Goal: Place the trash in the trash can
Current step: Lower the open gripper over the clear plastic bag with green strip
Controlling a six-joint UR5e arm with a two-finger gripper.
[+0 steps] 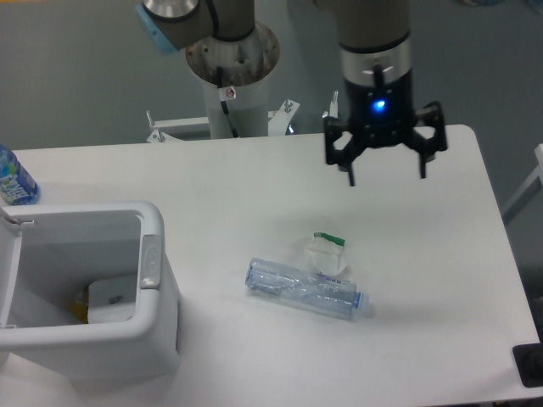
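Looks like a robotics lab here: industrial arm [373,34] bolted on a steel pedestal [233,80], plain white tabletop [254,186], bare grey floor [76,68] behind

I am holding my gripper [387,176] spread wide above the white table [441,280], grasping nothing. At its seven o'clock the clear ribbed bottle [304,289] is lying on its side, touching the green-stripped wrapper [327,253]. At the bottle's nine o'clock, the white trash can [93,292] is sitting open.
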